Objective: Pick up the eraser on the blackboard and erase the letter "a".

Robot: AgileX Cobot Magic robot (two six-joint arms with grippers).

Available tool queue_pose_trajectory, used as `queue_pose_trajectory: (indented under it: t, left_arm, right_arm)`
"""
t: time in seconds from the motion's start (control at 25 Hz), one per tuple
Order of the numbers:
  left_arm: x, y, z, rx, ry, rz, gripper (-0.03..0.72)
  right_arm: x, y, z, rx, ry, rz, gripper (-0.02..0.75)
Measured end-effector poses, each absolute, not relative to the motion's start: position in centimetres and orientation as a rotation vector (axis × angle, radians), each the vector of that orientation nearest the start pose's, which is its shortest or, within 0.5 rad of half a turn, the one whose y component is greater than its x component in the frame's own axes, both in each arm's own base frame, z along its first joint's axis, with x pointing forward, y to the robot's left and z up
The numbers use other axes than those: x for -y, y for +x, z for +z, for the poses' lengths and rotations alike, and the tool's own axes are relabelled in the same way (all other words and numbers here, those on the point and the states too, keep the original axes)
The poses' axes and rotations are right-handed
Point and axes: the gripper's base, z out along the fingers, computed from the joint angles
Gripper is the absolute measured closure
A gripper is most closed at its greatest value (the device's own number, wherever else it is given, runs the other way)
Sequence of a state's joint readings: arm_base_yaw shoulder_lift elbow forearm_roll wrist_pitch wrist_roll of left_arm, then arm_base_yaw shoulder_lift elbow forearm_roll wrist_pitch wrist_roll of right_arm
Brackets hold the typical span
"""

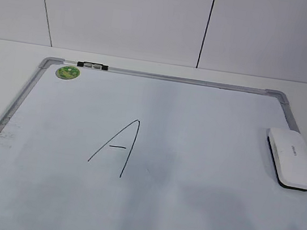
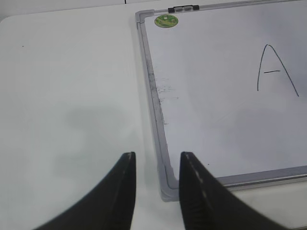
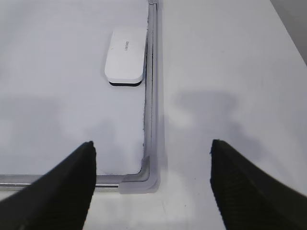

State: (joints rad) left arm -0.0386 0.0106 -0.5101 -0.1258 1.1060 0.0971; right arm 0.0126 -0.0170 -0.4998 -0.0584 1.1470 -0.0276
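Lay flat on a white table [image 1: 13,52]: the blackboard [image 1: 186,211], a white board in a grey metal frame, backed by pale wall panels [image 1: 127,14] split by dark seams. Bore a round green sticker [image 1: 67,71] at the far left corner, beside a small black clip [image 1: 92,66] on the top rail. Carried one drawn letter [image 1: 117,147] near the middle, tall and angular in thin black line. Showed faint marker smudges [image 2: 163,93] along the left edge.

Rested on the board against the right rail: the eraser [image 1: 291,158], white with a dark underside, untouched.

Hovered over the near left corner: the left gripper [image 2: 157,160], fingers narrowly parted, holding nothing. Hung above the near right corner: the right gripper [image 3: 152,151], spread wide, empty, well short of the eraser.
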Motion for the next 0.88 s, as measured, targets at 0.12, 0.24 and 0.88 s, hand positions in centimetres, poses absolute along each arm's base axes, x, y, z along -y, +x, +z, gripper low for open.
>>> queue_pose_trajectory:
  t: [0.12, 0.24, 0.88]
  left_arm:
    - [0.99, -0.71, 27.7, -2.08, 0.151, -0.116, 0.453]
    - [0.99, -0.71, 27.7, -2.08, 0.151, -0.116, 0.453]
    - [1.01, -0.71, 27.71, -2.08, 0.151, -0.118, 0.454]
  right_arm:
    - [0.5, -1.13, 27.03, -2.113, -0.036, -0.08, 0.145]
    - [0.5, -1.13, 27.03, -2.113, -0.036, -0.08, 0.145]
    - [0.5, -1.13, 27.03, -2.113, -0.036, -0.08, 0.145]
